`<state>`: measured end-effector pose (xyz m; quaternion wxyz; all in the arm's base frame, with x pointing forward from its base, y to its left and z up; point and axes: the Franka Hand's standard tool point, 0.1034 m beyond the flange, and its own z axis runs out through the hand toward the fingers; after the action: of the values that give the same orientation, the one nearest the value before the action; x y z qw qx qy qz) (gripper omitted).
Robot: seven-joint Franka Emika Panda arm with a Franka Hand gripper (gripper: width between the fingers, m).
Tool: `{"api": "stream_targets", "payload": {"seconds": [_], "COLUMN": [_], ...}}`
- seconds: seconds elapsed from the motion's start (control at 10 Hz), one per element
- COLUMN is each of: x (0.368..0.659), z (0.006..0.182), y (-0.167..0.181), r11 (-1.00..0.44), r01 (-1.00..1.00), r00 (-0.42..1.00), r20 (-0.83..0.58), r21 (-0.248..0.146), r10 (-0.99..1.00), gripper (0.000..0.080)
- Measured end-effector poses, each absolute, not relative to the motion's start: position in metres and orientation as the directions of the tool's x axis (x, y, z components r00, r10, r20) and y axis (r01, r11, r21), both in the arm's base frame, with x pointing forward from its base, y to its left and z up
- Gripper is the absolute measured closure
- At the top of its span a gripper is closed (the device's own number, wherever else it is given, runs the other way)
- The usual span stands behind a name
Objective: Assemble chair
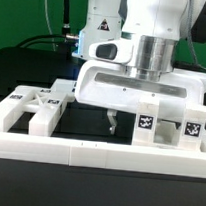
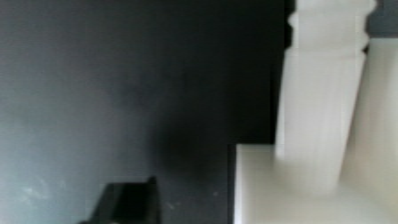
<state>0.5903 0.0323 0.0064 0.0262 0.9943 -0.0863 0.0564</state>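
Just beside the hand point(image 1: 111, 123) stands a chair piece point(image 1: 146, 124).

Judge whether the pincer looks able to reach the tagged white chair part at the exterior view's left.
Probably yes. The pincer hangs low over the dark table, and nothing stands between it and the chair part; a sideways move looks free.

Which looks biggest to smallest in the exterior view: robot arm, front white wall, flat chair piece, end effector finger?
1. robot arm
2. front white wall, though it is nearest the camera
3. flat chair piece
4. end effector finger
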Motion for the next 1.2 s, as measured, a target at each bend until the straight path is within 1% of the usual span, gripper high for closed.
{"api": "stream_targets", "payload": {"seconds": [0.1,0.2,0.5,0.6,0.7,0.8,1.0,1.1,1.2], "x": [0.59,0.59,0.592,0.592,0.592,0.591,0.588,0.591,0.588], "z": [0.006,0.006,0.01,0.016,0.026,0.041,0.064,0.068,0.065], "y": [0.032,0.032,0.028,0.023,0.016,0.011,-0.002,-0.004,-0.003], "r11": [-0.984,-0.984,-0.984,-0.988,-0.993,-0.995,-0.999,-0.998,-0.998], "r01": [-0.175,-0.175,-0.173,-0.146,-0.115,-0.092,-0.054,-0.06,-0.06], "r00": [0.979,0.979,0.978,0.983,0.988,0.991,0.997,0.997,0.998], "r20": [0.117,0.117,0.124,0.119,0.109,0.098,0.049,0.042,0.026], "r21": [0.042,0.042,0.042,0.042,0.038,0.028,0.001,-0.003,-0.005], "r10": [-0.169,-0.169,-0.166,-0.141,-0.111,-0.088,-0.054,-0.06,-0.06], "gripper": [0.0601,0.0747,0.0762,0.0762,0.0765,0.0765,0.0765,0.0765,0.0765]}}
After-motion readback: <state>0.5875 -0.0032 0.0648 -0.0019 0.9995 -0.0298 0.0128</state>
